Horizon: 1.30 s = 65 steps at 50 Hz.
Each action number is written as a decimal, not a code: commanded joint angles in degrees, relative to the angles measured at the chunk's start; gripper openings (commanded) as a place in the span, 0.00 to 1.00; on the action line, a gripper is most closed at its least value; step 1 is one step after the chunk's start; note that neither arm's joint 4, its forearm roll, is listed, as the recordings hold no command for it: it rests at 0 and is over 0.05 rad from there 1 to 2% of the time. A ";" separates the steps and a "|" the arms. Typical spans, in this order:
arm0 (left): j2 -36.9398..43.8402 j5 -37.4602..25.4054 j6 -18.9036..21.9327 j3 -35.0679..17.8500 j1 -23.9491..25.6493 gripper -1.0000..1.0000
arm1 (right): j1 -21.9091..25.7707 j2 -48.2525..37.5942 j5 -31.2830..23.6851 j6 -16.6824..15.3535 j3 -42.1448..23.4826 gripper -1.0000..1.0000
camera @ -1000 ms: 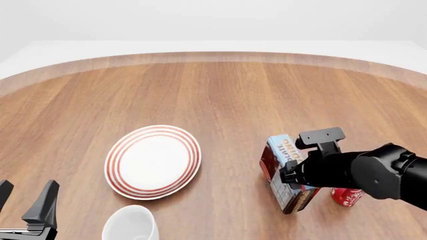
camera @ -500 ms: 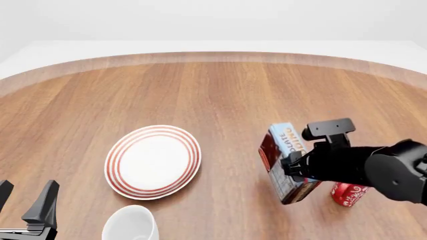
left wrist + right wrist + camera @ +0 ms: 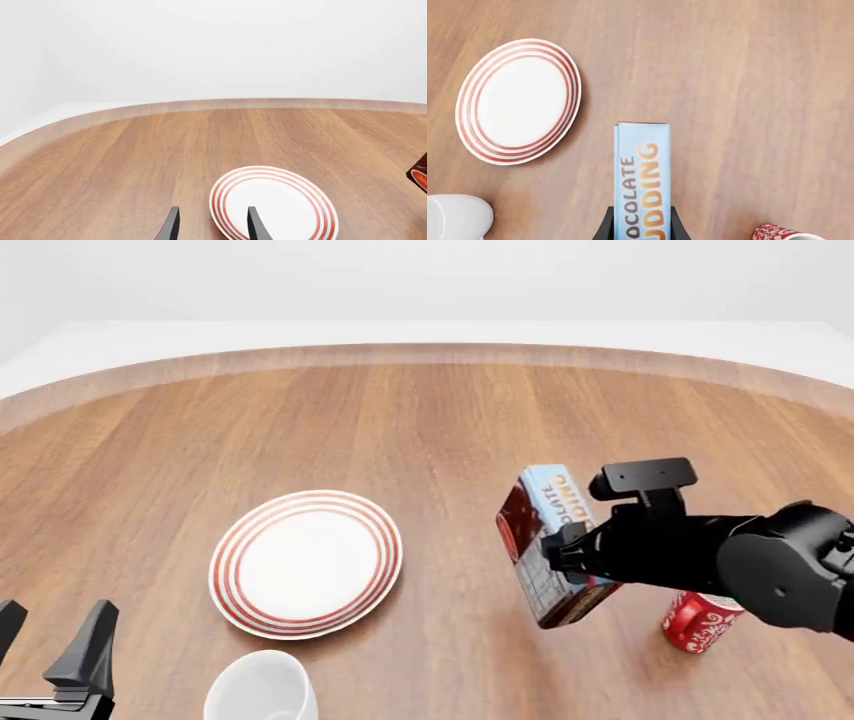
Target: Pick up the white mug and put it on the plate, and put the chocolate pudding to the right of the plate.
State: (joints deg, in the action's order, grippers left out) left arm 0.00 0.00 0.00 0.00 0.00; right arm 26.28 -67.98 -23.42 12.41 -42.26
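**Pudding carton lifted, partly masked by the right arm**

The chocolate pudding [image 3: 547,545] is clamped between the closed jaws of the right gripper [image 3: 577,558], whose black arm covers the carton's right edge in the front view. In the right wrist view the lettering is cut off at the frame's lower edge. Against the picture of a second ago, the carton sits higher and further left, nearer the plate [image 3: 306,562], and its lower end no longer meets the table [image 3: 427,420]. Its long axis runs tilted, the blue face turned up, the far end raised. The white mug [image 3: 262,688] lies cropped by the front view's bottom edge, just beside the plate. The red mug [image 3: 701,620] is half hidden under the arm. The left gripper [image 3: 54,655] stands with jaws apart, empty.
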 commanded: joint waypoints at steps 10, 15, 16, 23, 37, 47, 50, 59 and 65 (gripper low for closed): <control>0.00 0.00 0.00 0.00 0.00 1.00 | 1.21 -4.06 1.02 6.38 -4.67 0.00; 0.00 0.00 0.00 0.00 0.00 1.00 | 1.39 -4.63 1.18 6.65 -4.76 0.00; 0.00 0.00 0.00 0.00 0.00 1.00 | 1.22 -4.77 1.04 6.54 -4.92 0.00; 0.00 0.00 0.00 0.00 0.00 1.00 | 1.43 -5.95 0.36 6.48 -6.90 0.00; 0.00 0.00 0.00 0.00 0.00 1.00 | 1.31 -8.69 0.02 5.84 -10.43 0.00; 0.00 0.00 0.00 0.00 0.00 1.00 | 1.88 -11.39 -0.13 5.24 -12.55 0.00; 0.00 0.00 0.00 0.00 0.00 1.00 | 2.11 -12.06 -0.04 5.23 -12.92 0.00; 0.00 0.00 0.00 0.00 0.00 1.00 | 2.91 -15.58 1.05 5.40 -13.59 0.00; 0.00 0.00 0.00 0.00 0.00 1.00 | 3.07 -17.25 1.75 5.49 -13.52 0.00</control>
State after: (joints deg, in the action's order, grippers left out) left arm 0.00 0.00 0.00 0.00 0.00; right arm 28.93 -82.46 -22.53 16.90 -55.10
